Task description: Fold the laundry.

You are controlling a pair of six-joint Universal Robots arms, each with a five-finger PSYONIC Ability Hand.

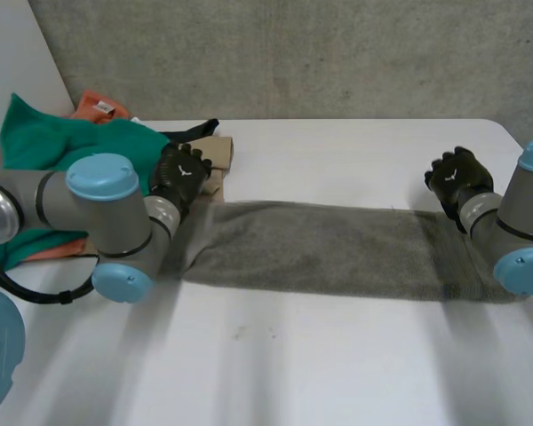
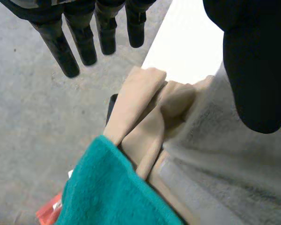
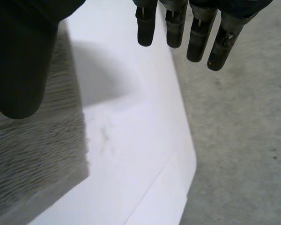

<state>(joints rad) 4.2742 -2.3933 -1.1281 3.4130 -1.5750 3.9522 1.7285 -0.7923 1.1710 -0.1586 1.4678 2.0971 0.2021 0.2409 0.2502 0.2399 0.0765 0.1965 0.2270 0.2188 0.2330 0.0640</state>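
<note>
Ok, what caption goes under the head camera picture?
Open left hand and open right hand at either end of a grey towel, laundry pile beside the left.

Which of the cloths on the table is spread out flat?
The grey towel, a long flat strip between the left hand and right hand; the green cloth, tan cloth and orange cloth are bunched in a pile.

I see a plain grey towel (image 1: 329,248) mid-frame on the white table (image 1: 338,364); upper left lie a teal cloth (image 1: 53,142), an orange cloth (image 1: 96,103) and a beige cloth (image 1: 218,149).
</note>
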